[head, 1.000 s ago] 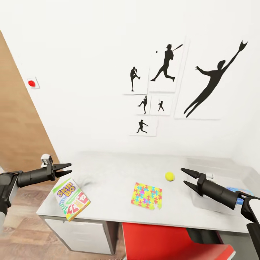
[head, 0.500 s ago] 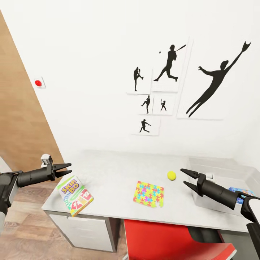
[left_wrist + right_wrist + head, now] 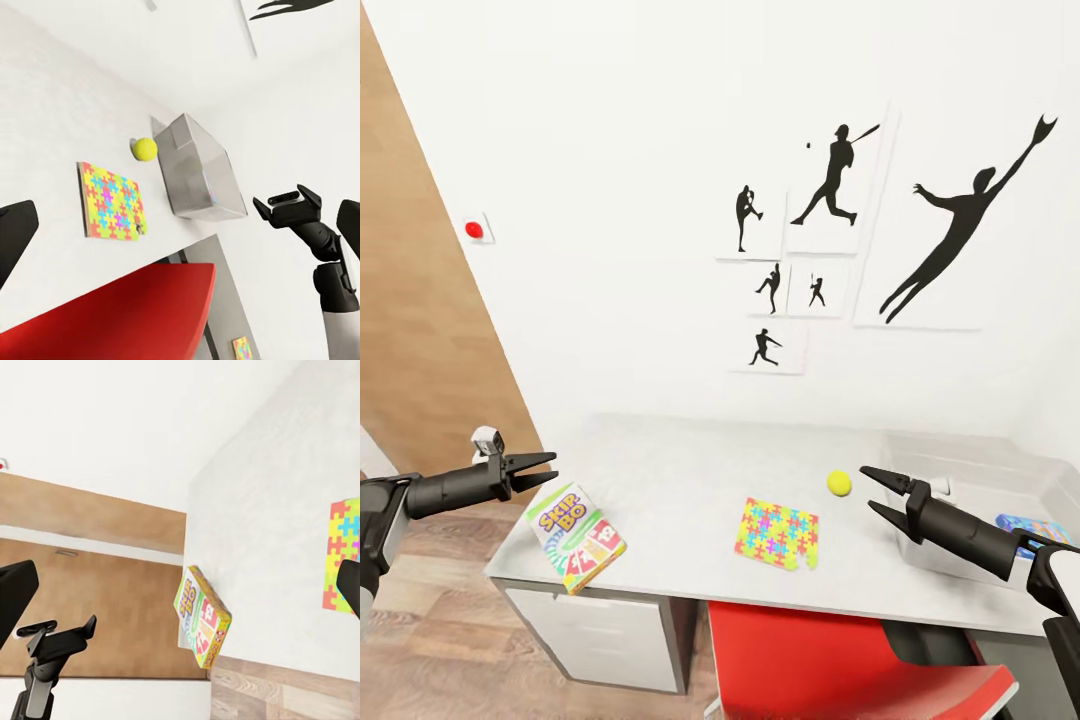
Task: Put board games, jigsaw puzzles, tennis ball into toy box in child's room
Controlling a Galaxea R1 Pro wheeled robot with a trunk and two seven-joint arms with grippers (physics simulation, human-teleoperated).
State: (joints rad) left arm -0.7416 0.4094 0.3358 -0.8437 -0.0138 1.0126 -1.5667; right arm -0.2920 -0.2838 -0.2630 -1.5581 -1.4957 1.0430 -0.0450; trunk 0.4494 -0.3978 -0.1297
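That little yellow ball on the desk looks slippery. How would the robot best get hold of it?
Probably from above, fingers closing across its widest middle. The tennis ball is round and sits alone on the table, so any sideways push would roll it. The open right gripper hangs closest, beside it.

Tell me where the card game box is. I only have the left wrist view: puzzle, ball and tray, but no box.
Observer: The Skip-Bo box lies at the table's left front corner, close to the edge.
Operator: Is my left claw near it?
Observer: The left claw is open and empty, by the table's left end.
Operator: Anything in the tray?
Observer: Yes, something blue lies inside the tray.
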